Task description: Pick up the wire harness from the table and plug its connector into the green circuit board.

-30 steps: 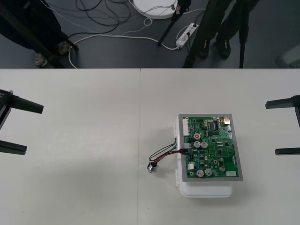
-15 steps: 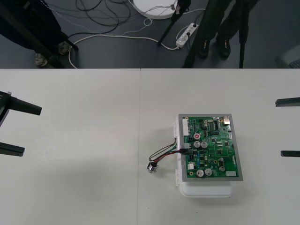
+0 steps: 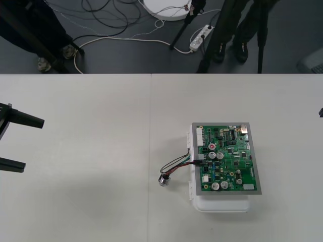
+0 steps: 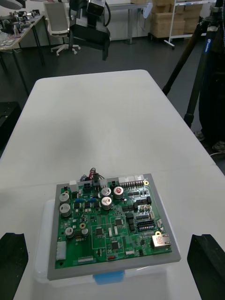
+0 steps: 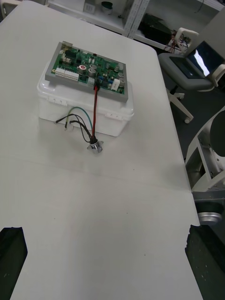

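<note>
Nearest on the counter [image 3: 91, 201] stands the white base [image 3: 222, 205], and the green circuit board [image 3: 227, 159] lies flat on top of it. Just to the robot's left of the base, the round metal socket [image 3: 164, 181] of the wire harness [image 3: 174, 169] rests on the counter. From it thin wires [image 3: 177, 162] – red and black – loop up to the board's left edge, where the small black plug [image 3: 201, 162] sits in a connector on the board.

Both arms are well apart from the board, one at each side edge of the counter. The left tool [image 3: 34, 143] has its two black fingers [image 5: 11, 258] spread wide and holds nothing. The right tool [image 4: 108, 236] is also spread wide and holds nothing – in its wrist view each finger [image 4: 11, 262] stands at a bottom corner, with the board between and beyond them.

Past the counter's far edge lies dark floor [image 3: 126, 55] with loose cables [image 3: 101, 10] and a white power strip [image 3: 200, 36].
</note>
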`<state>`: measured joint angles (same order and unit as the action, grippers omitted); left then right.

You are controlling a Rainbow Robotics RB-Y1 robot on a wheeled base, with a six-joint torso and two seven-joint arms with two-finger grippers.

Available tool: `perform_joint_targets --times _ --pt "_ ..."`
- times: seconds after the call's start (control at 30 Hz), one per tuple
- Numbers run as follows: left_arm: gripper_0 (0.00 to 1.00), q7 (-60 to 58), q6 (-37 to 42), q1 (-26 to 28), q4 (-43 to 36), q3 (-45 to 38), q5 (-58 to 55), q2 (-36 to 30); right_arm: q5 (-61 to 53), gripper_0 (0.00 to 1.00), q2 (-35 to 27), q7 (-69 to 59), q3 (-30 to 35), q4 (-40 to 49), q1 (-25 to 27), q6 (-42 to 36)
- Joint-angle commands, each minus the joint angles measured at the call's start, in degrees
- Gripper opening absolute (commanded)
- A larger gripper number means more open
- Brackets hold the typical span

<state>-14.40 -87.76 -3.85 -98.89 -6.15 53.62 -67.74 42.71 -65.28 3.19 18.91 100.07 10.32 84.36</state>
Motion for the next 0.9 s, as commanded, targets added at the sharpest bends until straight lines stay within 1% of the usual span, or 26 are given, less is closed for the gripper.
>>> perform_joint_targets --times 0.03,0.3,0.9 --pt "1.00 -1.0 -2.2 0.8 -0.1 -0.5 -0.9 -1.5 2.1 1.00 -2.3 -0.6 1.7 -0.7 0.7 1.9" --pt "1.00 -1.0 -2.2 0.8 -0.1 -0.5 -0.9 -1.5 6.0 1.00 -2.9 -0.7 1.9 -0.1 0.6 1.9" --pt "1.00 -1.0 -2.2 0.8 -0.1 -0.5 -0.9 -1.5 6.2 1.00 -2.9 -1.0 1.7 0.1 0.6 1.3"
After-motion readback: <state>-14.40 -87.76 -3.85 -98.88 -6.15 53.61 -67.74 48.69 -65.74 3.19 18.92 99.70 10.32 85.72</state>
